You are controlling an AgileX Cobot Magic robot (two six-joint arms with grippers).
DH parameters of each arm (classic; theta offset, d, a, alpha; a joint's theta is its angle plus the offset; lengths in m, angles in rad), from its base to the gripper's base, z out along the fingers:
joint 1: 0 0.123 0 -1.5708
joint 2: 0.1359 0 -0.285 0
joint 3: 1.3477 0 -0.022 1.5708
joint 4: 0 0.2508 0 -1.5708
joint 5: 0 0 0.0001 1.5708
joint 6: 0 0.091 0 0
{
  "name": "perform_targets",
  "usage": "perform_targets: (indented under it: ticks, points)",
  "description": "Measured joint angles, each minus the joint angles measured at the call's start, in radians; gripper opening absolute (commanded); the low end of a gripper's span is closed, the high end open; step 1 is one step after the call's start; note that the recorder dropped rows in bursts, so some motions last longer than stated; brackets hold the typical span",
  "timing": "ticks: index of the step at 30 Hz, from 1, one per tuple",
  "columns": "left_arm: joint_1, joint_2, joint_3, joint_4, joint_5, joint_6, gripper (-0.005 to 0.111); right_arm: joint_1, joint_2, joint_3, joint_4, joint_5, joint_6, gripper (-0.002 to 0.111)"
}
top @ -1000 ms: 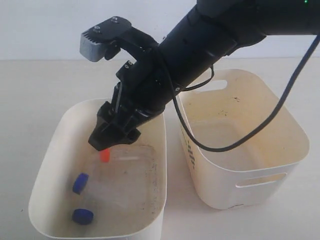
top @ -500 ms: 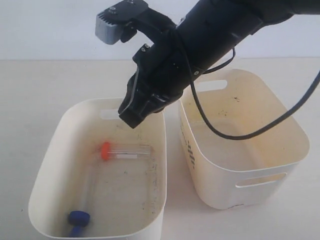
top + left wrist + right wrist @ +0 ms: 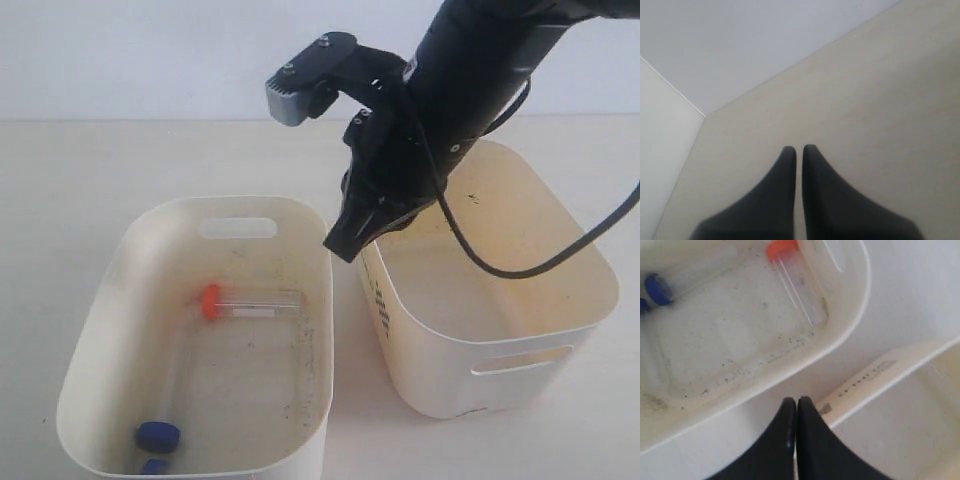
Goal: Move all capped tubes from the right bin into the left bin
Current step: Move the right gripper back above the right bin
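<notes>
Blue-capped tubes [image 3: 158, 437]: two, at the near end of the left bin [image 3: 110, 300], one cap half cut off by the picture's edge
Orange-capped tube [image 3: 245, 301]: one, lying across the left bin's floor toward its far end
Right bin [image 3: 500, 355]: one, beside the left bin on the counter [image 3: 80, 170]; no tube shows inside it
Right hand [image 3: 343, 243]: fingers pressed together, holding nothing, hanging over the gap between the bins
Left hand [image 3: 798, 150]: fingers nearly touching, empty, over bare counter
Step in hand: judged as the drop-off finished, arm clear of the left bin
Next move: check the right bin's hidden near wall for any tube left; if none, park the arm
</notes>
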Motion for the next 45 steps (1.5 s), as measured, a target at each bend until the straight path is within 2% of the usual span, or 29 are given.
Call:
perform_targets:
  ticks: [9,16,22,34,39,45]
  points:
    - [0.000,0.000,0.000,0.000,0.000,0.000,0.004,-0.160,0.000,0.000,-0.012,0.031,-0.008,0.000]
    - [0.000,0.000,0.000,0.000,0.000,0.000,0.004,-0.265,0.000,0.000,-0.020,0.091,-0.254,0.000]
    - [0.000,0.000,0.000,0.000,0.000,0.000,0.004,-0.272,0.000,0.000,-0.016,0.097,-0.375,0.000]
    - [0.000,0.000,0.000,0.000,0.000,0.000,0.004,-0.276,0.000,0.000,-0.005,0.053,-0.381,0.000]
    - [0.000,0.000,0.000,0.000,0.000,0.000,0.004,-0.276,0.000,0.000,-0.026,0.218,-0.377,0.000]
    - [0.000,0.000,0.000,0.000,0.000,0.000,0.004,-0.276,0.000,0.000,-0.058,0.243,-0.380,0.000]
